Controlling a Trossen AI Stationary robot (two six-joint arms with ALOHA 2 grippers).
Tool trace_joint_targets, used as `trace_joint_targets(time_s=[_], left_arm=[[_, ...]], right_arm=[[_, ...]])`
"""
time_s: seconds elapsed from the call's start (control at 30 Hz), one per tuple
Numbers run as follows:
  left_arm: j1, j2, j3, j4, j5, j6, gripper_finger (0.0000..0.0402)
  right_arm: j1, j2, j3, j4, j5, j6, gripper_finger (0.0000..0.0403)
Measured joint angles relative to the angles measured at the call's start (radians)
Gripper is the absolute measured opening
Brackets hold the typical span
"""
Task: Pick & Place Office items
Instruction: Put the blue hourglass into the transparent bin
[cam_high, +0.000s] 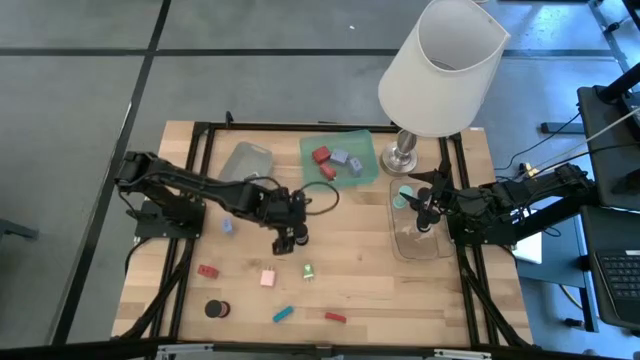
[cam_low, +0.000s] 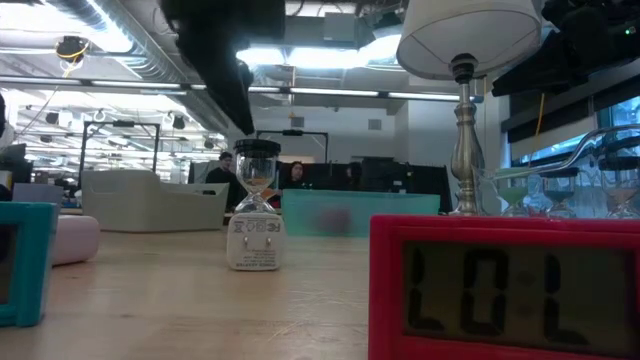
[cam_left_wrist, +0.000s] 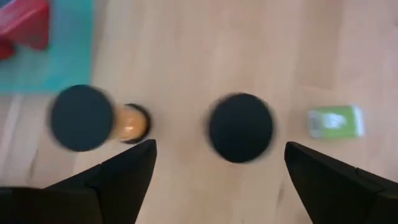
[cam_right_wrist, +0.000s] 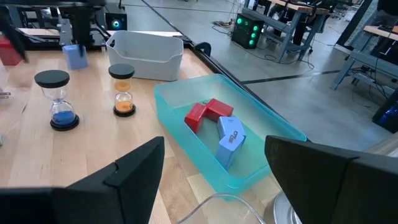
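Two hourglasses with black caps stand upright on the wood, one with blue sand (cam_right_wrist: 57, 99) and one with orange sand (cam_right_wrist: 123, 90). My left gripper (cam_left_wrist: 221, 144) hovers open above them, near the table's middle (cam_high: 290, 236). The blue one's black top (cam_left_wrist: 241, 127) lies in the gap between its fingers, untouched, and the orange one (cam_left_wrist: 93, 119) stands beside it. A white-and-green block (cam_left_wrist: 336, 121) lies close by. Red and lavender blocks (cam_right_wrist: 214, 121) sit in the green tray (cam_high: 338, 160). My right gripper (cam_right_wrist: 214, 143) waits open over the clear tray (cam_high: 418, 240).
A red block (cam_high: 207, 271), a pink block (cam_high: 267, 278), a lavender block (cam_high: 227, 226), black cylinders (cam_high: 218, 309), a teal bar (cam_high: 283, 314) and a red bar (cam_high: 335, 317) lie on the near half. A grey tray (cam_high: 245, 160) and a white-shaded lamp (cam_high: 440, 70) stand at the back.
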Motion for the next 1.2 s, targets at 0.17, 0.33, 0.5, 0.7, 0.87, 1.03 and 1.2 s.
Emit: trace_joint_targets(time_s=[0.17,0.33,0.5,0.7,0.87,1.03,1.2], left_arm=[[-0.07,0.0,-0.001,0.072,0.0,0.104,0.0361],[-0.09,0.009,-0.002,0.086,-0.054,0.126,0.0361],[-0.067,0.013,-0.023,0.127,-0.033,0.127,0.0361],[-0.028,0.014,-0.115,0.239,0.042,0.121,0.0363],[-0.006,0.014,-0.148,0.288,0.059,0.121,0.0363],[0.01,0.014,-0.148,0.312,0.07,0.126,0.0363],[0.014,0.031,-0.148,0.323,0.08,0.127,0.0363]], right_arm=[[0.0,0.0,0.0,0.0,0.0,0.0,0.0283],[0.0,0.0,0.0,0.0,0.0,0.0,0.0283],[0.0,0.0,0.0,0.0,0.0,0.0,0.0283],[0.0,0.0,0.0,0.0,0.0,0.0,0.0283],[0.0,0.0,0.0,0.0,0.0,0.0,0.0283],[0.0,0.0,0.0,0.0,0.0,0.0,0.0283],[0.0,0.0,0.0,0.0,0.0,0.0,0.0283]])
